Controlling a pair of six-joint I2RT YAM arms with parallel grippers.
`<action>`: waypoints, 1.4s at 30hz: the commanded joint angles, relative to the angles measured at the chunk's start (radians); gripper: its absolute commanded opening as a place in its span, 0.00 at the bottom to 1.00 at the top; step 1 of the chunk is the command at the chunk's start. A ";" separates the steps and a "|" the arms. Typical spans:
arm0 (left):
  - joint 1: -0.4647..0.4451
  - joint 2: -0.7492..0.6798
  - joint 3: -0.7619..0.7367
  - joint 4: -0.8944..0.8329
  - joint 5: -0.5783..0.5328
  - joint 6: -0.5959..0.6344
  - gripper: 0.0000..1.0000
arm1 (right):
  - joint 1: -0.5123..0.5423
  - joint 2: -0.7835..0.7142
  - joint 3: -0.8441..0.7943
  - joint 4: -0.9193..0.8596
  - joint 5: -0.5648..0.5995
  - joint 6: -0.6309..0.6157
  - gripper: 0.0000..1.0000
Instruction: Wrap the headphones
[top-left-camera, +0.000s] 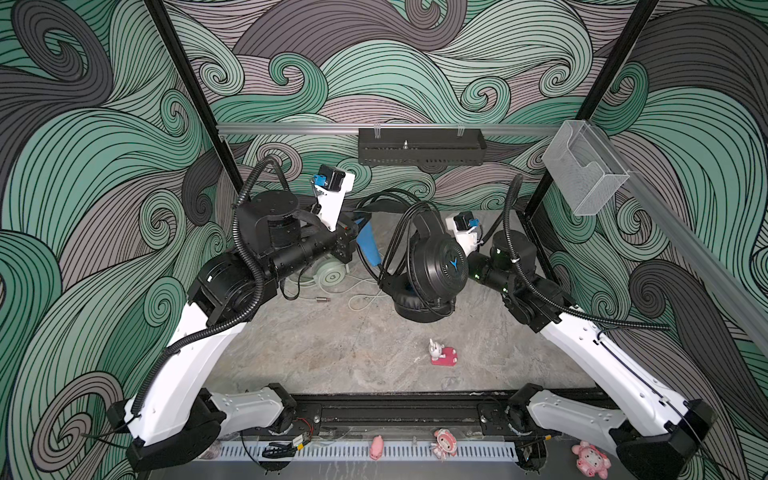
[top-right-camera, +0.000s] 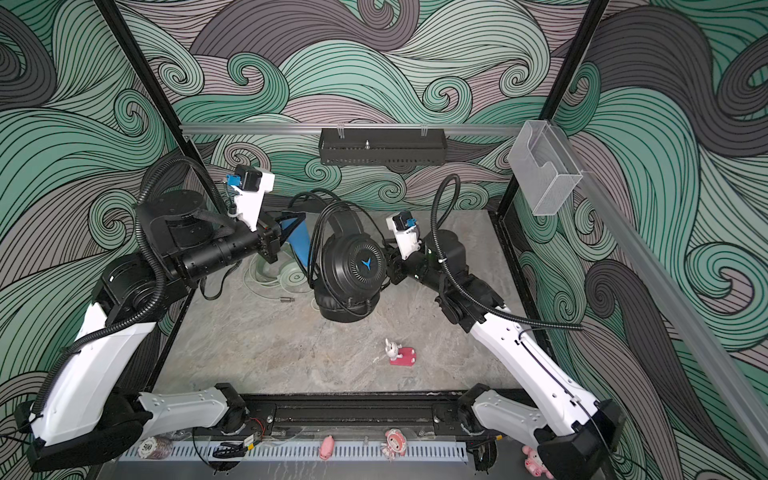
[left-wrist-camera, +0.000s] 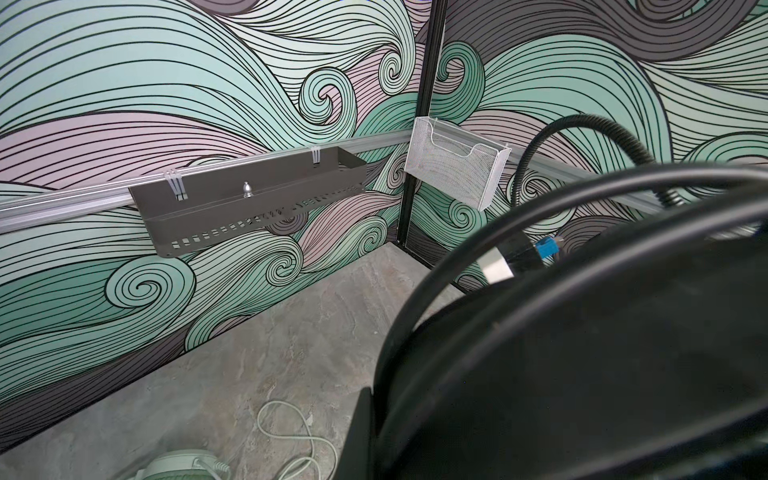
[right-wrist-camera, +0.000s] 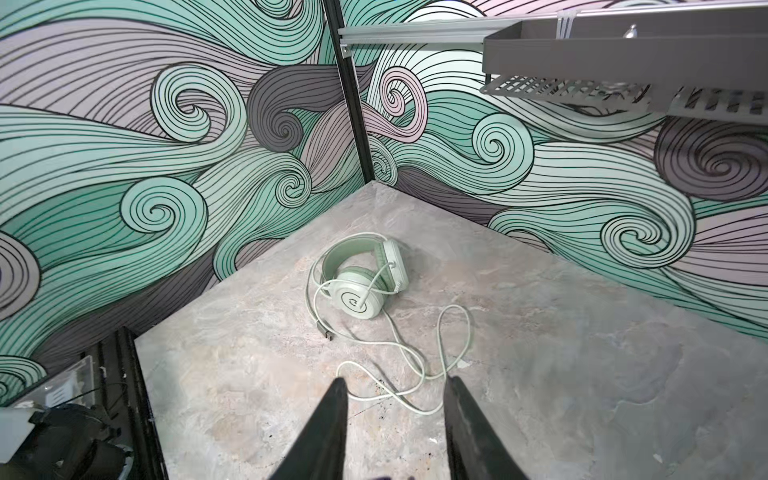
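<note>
The black headphones (top-left-camera: 436, 262) hang in mid-air at the middle of both top views, with the black cable (top-left-camera: 397, 237) looped around the headband and upper ear cup. My left gripper (top-left-camera: 358, 232) is shut on the blue inner headband (top-left-camera: 370, 245). In the left wrist view the black headphones (left-wrist-camera: 582, 353) fill the near side and hide the jaws. My right gripper (right-wrist-camera: 395, 386) is open with nothing between its fingers. In the top views it is hidden behind the ear cup. The mint-green headphones (right-wrist-camera: 361, 286) lie on the table, their whitish cable (right-wrist-camera: 415, 365) loose in loops.
A small pink toy figure (top-left-camera: 442, 353) stands on the table towards the front. A black perforated shelf (top-left-camera: 422, 145) hangs on the back rail. A silver-white mesh holder (top-left-camera: 586, 174) is fixed on the right rail. The mint cable's plug (top-left-camera: 323, 299) lies near the left arm.
</note>
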 joint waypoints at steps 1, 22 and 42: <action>0.001 -0.005 0.051 0.099 0.033 -0.071 0.00 | -0.024 -0.006 -0.037 0.076 -0.070 0.076 0.41; 0.001 0.008 0.084 0.125 0.042 -0.109 0.00 | -0.035 0.031 -0.150 0.154 -0.133 0.150 0.48; 0.001 0.024 0.087 0.173 0.052 -0.146 0.00 | -0.034 0.132 -0.168 0.300 -0.253 0.310 0.46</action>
